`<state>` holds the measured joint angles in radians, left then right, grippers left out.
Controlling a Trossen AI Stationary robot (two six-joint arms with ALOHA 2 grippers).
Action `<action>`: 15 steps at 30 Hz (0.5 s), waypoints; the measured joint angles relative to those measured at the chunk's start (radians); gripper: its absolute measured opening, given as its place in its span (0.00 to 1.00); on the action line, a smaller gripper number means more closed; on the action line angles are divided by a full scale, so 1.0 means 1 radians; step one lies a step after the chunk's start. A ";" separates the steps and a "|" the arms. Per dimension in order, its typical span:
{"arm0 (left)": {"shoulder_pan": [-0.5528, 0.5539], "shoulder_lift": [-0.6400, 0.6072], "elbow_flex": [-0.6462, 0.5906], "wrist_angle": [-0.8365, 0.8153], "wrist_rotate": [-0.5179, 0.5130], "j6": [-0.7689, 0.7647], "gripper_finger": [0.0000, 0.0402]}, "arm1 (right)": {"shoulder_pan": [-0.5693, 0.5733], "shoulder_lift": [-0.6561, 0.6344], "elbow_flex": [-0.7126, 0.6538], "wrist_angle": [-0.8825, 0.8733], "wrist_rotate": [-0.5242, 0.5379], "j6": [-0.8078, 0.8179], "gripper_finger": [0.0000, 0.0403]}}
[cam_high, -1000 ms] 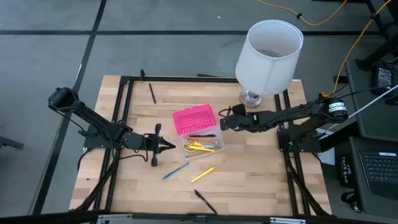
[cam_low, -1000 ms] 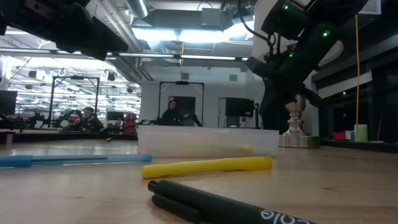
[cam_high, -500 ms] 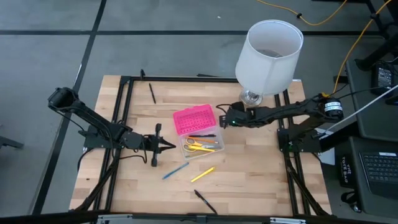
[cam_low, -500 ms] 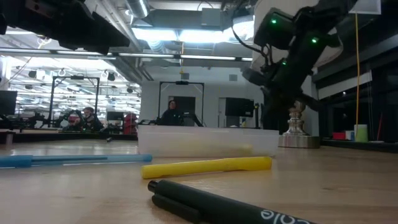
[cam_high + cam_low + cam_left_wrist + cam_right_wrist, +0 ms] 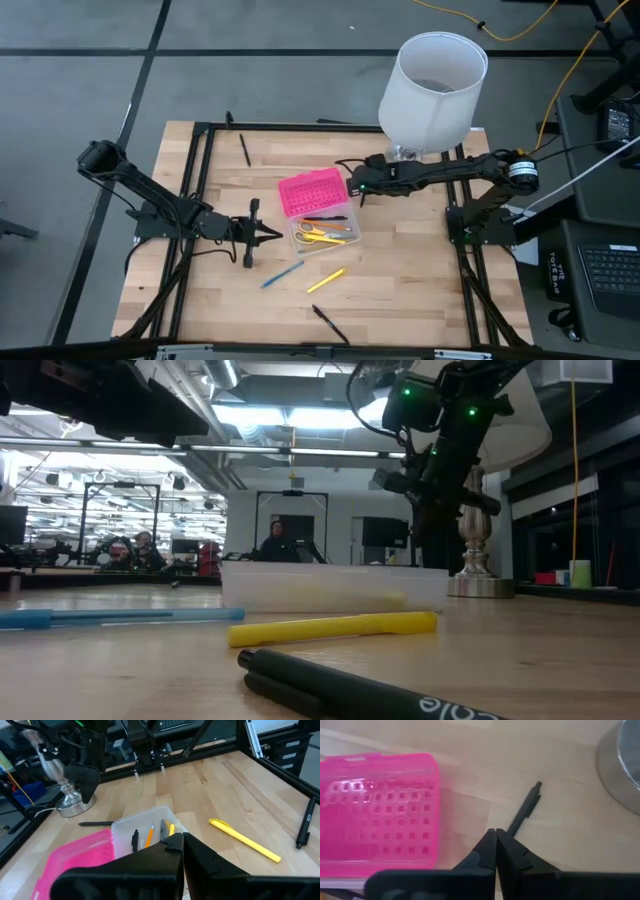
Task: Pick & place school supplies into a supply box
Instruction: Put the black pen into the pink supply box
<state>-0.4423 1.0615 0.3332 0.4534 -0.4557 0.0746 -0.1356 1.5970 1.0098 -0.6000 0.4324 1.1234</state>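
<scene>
The supply box stands mid-table, its clear base (image 5: pixel 325 233) holding yellow scissors, an orange pencil and a black pen. Its pink lid (image 5: pixel 313 192) lies open on the far side. A black pen (image 5: pixel 522 815) lies flat on the wood between the lid and the lamp base. My right gripper (image 5: pixel 496 836) is shut and hovers over that pen's near end, also seen in the high view (image 5: pixel 352 186). My left gripper (image 5: pixel 264 234) is shut and waits left of the box. A blue pen (image 5: pixel 283 273), a yellow pen (image 5: pixel 325 280) and a black pen (image 5: pixel 330 323) lie near the front.
A lamp with a white shade (image 5: pixel 432 88) stands on a metal base (image 5: pixel 70 802) at the far right, close behind my right arm. Black frame bars (image 5: pixel 195 180) run along the table's sides. Another black pen (image 5: pixel 245 150) lies far left. Bare wood lies right of the box.
My right gripper has moved toward the table's left and a little toward its far edge, ending over the black pen beside the pink lid. In the low view it has swung leftward and now hangs more upright. The left arm and the supplies have kept still.
</scene>
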 joint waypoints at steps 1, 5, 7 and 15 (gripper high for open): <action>0.000 0.000 0.000 0.000 0.000 0.000 0.01 | 0.000 0.000 -0.001 -0.007 0.000 0.000 0.02; 0.000 0.000 0.000 0.000 0.000 0.000 0.01 | 0.000 0.000 -0.001 -0.007 0.001 -0.002 0.03; 0.000 0.000 0.000 0.000 0.000 0.000 0.01 | 0.000 0.000 -0.001 -0.007 0.001 -0.003 0.03; -0.001 0.000 0.000 0.000 0.003 -0.055 0.00 | 0.000 0.000 -0.001 -0.009 0.002 -0.003 0.03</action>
<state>-0.4431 1.0618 0.3332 0.4534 -0.4531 0.0199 -0.1356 1.5974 1.0088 -0.6085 0.4343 1.1199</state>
